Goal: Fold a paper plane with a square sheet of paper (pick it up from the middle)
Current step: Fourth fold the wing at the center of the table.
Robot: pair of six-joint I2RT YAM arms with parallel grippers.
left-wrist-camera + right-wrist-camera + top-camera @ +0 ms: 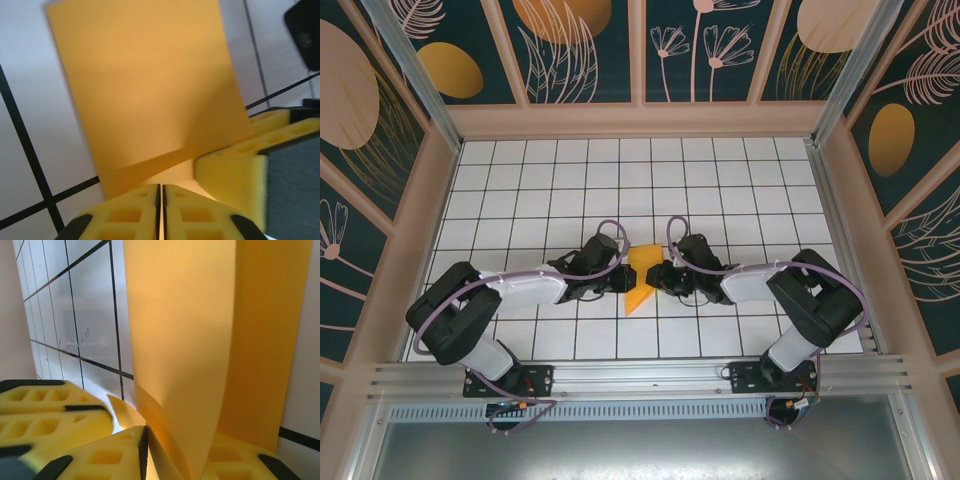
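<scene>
Folding underway; we judge left gripper (pixel 161 207) opening and right gripper (pixel 172 457) closing on square sheet of paper (pixel 642 272); next: align crease.

There is one orange-yellow sheet of paper (pixel 642 277). Two robot arms, a left arm (pixel 525 290) and a right arm (pixel 755 285), each carry one pair of jaws.
</scene>
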